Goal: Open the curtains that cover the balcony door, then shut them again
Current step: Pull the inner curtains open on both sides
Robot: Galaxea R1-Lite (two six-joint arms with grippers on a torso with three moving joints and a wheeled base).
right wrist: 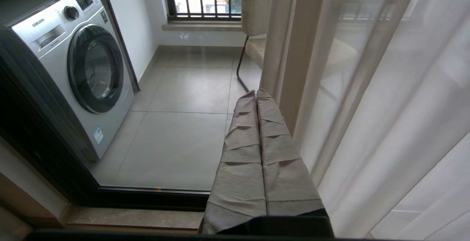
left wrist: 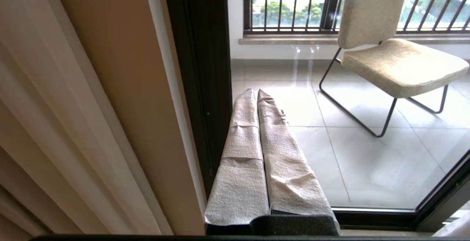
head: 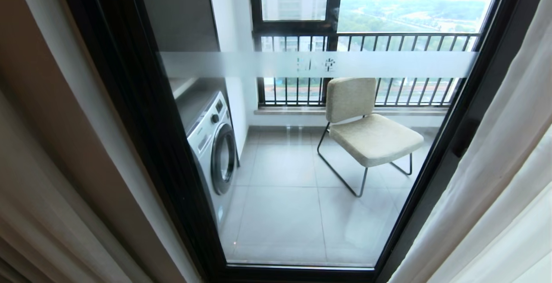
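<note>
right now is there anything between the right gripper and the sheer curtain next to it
Nothing visible. In the right wrist view the right gripper, fingers shut, points toward the balcony door glass, and the white sheer curtain hangs directly beside it with open air between. The washing machine and chair sit behind the glass.
</note>
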